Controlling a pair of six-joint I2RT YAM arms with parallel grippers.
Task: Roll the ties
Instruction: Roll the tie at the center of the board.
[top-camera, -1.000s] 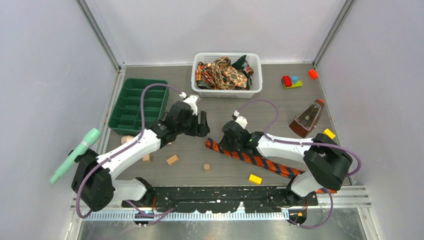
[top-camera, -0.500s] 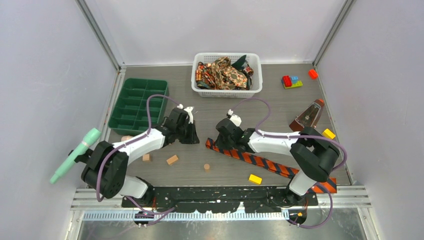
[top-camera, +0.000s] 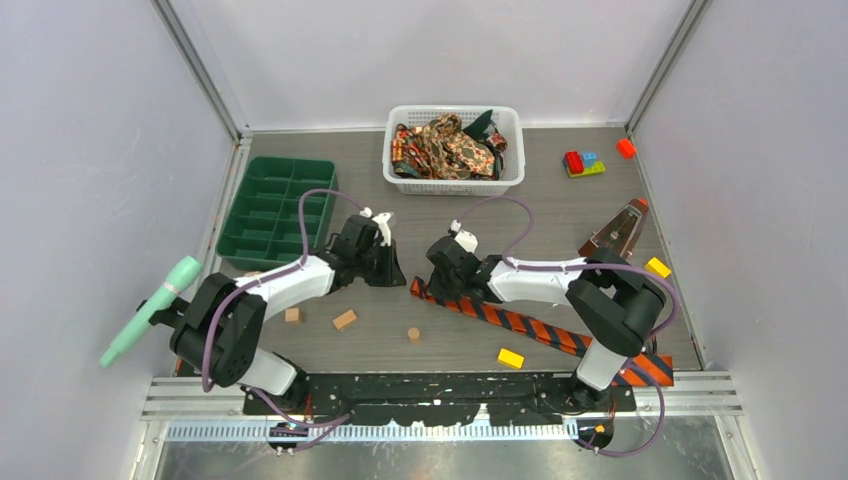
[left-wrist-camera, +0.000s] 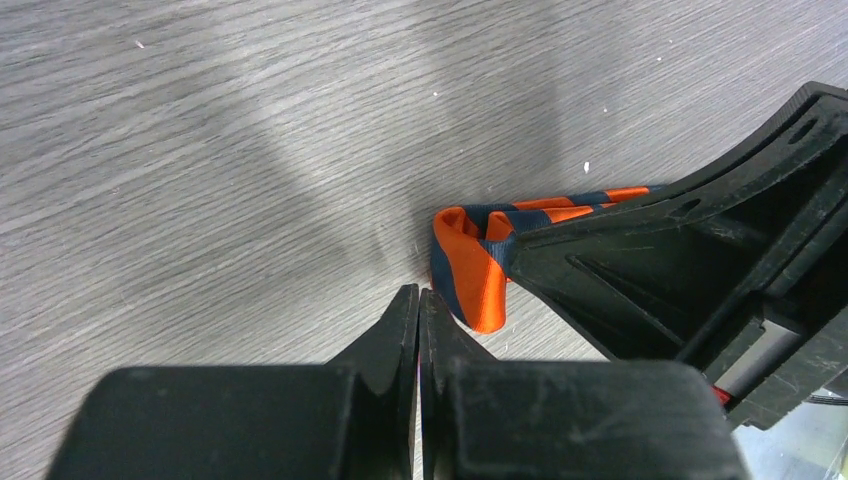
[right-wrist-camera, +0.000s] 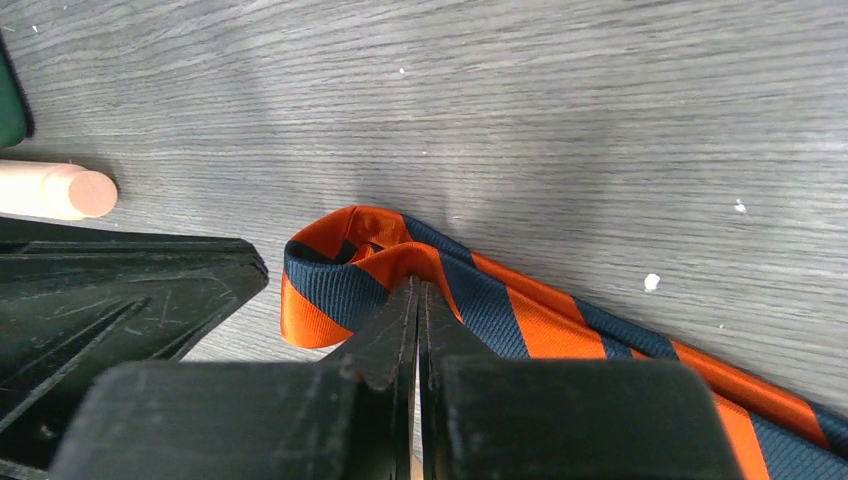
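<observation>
Left fingers have shut beside 1 striped tie.

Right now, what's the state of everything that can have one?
striped tie, flat on table, one end folded into a first loop, not rolled
right gripper, shut on the folded end
left gripper, shut, empty, tips beside the fold
basket ties, heaped in white basket, unrolled
green tray, visible compartments empty
</observation>
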